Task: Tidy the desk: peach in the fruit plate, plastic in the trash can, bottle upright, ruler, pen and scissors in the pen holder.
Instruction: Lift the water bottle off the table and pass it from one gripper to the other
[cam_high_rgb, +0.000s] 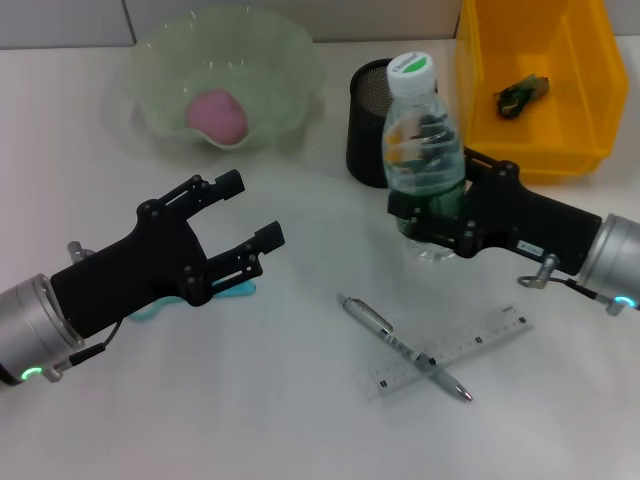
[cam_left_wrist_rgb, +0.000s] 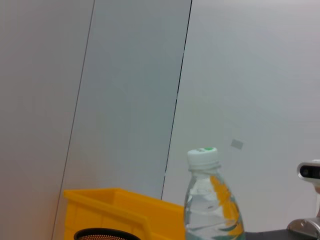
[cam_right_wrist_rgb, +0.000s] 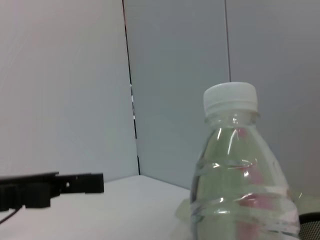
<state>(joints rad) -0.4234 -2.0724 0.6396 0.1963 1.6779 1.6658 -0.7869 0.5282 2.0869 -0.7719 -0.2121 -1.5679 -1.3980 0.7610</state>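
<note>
A clear water bottle (cam_high_rgb: 424, 150) with a white and green cap stands upright, and my right gripper (cam_high_rgb: 428, 218) is shut around its lower body. The bottle also fills the right wrist view (cam_right_wrist_rgb: 235, 170) and shows in the left wrist view (cam_left_wrist_rgb: 212, 200). My left gripper (cam_high_rgb: 252, 210) hovers open above the turquoise scissors (cam_high_rgb: 236, 290), which lie flat and partly hidden under it. A pink peach (cam_high_rgb: 218, 113) lies in the green glass fruit plate (cam_high_rgb: 160, 60). The pen (cam_high_rgb: 385, 330) lies across the clear ruler (cam_high_rgb: 480, 338). Crumpled plastic (cam_high_rgb: 522, 95) sits in the yellow trash can (cam_high_rgb: 475, 90).
A black mesh pen holder (cam_high_rgb: 366, 120) stands just behind the bottle, between the fruit plate and the trash can. The left wrist view shows the trash can (cam_left_wrist_rgb: 120, 207) and the pen holder's rim (cam_left_wrist_rgb: 102, 234). A grey wall lies behind the desk.
</note>
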